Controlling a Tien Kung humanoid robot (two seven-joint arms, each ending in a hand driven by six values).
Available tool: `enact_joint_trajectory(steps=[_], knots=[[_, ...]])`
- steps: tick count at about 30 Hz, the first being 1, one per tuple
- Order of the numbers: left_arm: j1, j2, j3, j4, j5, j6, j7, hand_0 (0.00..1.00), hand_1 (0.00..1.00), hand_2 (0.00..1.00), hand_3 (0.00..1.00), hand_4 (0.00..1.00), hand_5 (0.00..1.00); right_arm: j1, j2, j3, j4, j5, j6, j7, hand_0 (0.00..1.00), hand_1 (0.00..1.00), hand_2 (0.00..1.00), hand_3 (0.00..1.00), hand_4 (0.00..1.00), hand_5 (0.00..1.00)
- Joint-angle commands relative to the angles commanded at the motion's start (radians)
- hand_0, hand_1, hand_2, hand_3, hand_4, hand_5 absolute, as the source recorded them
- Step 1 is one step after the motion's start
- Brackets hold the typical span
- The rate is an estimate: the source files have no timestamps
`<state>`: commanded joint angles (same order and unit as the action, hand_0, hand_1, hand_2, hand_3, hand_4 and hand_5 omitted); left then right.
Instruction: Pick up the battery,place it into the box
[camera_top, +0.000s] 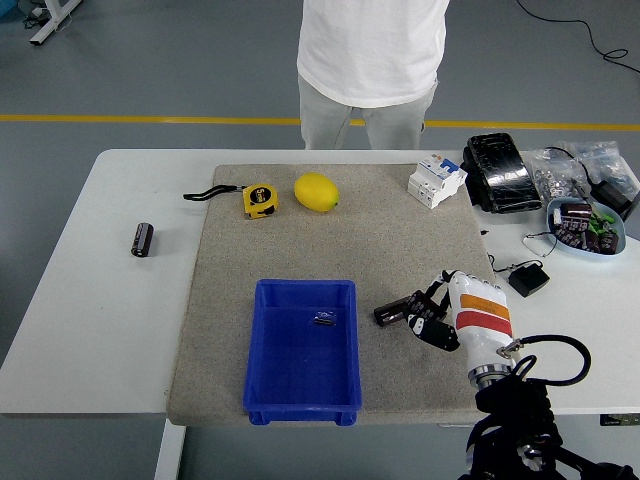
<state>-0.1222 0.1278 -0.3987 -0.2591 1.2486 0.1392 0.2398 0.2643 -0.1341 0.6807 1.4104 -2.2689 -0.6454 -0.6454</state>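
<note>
Person (372, 50) at the far side is cut off above the chest, hands out of frame. There's a small dark thing (325, 318) in the blue box (302, 345) that's too tiny to identify. The battery (392, 311) lies on the grey mat (340, 240), just at 3 o'clock of the box. The right hand (432, 318) sits at the battery's 3 o'clock, its fingertips (416, 322) seem to be right at its end. Fingers are curled, but I can't tell if they've got a grip. Another battery (142, 239) sits at the table's (100, 300) 9 o'clock.

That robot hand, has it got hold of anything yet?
Nothing yet. The right hand reaches the battery's right end beside the blue box, but no grasp shows.
</note>
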Motion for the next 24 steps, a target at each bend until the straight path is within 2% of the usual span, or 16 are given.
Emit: enact_joint_trajectory(steps=[8, 13, 18, 20, 21, 24], knots=[[-0.001, 0.004, 0.003, 0.001, -0.009, 0.002, 0.001, 0.686, 0.663, 0.709, 0.621, 0.642, 0.653, 0.049, -0.019, -0.098, 0.110, 0.000, 0.000, 0.000, 0.003, 0.134, 0.268, 0.389, 0.858, 0.138], [-0.001, 0.005, 0.006, 0.002, -0.014, 0.004, 0.001, 0.686, 0.663, 0.709, 0.621, 0.642, 0.653, 0.097, -0.017, -0.217, 0.154, 0.000, 0.000, 0.000, 0.003, 0.134, 0.268, 0.389, 0.858, 0.138], [-0.004, 0.006, 0.004, 0.001, -0.009, 0.002, 0.003, 0.686, 0.662, 0.709, 0.622, 0.641, 0.652, 0.157, 0.003, -0.349, 0.162, 0.000, 0.000, 0.000, 0.021, 0.140, 0.273, 0.398, 0.850, 0.150], [-0.005, 0.007, 0.005, 0.001, -0.010, 0.003, 0.004, 0.686, 0.662, 0.709, 0.622, 0.641, 0.652, 0.171, 0.014, -0.375, 0.158, 0.000, 0.000, 0.000, 0.021, 0.140, 0.273, 0.398, 0.850, 0.150], [-0.006, 0.008, 0.004, 0.001, -0.011, 0.003, 0.004, 0.686, 0.662, 0.709, 0.622, 0.642, 0.651, 0.175, 0.020, -0.383, 0.157, 0.009, 0.000, 0.000, 0.036, 0.159, 0.299, 0.426, 0.779, 0.218], [-0.007, 0.010, 0.004, 0.002, -0.013, 0.004, 0.003, 0.686, 0.662, 0.709, 0.622, 0.642, 0.651, 0.182, 0.033, -0.390, 0.154, 0.048, 0.000, 0.000, 0.036, 0.159, 0.299, 0.426, 0.779, 0.218]])
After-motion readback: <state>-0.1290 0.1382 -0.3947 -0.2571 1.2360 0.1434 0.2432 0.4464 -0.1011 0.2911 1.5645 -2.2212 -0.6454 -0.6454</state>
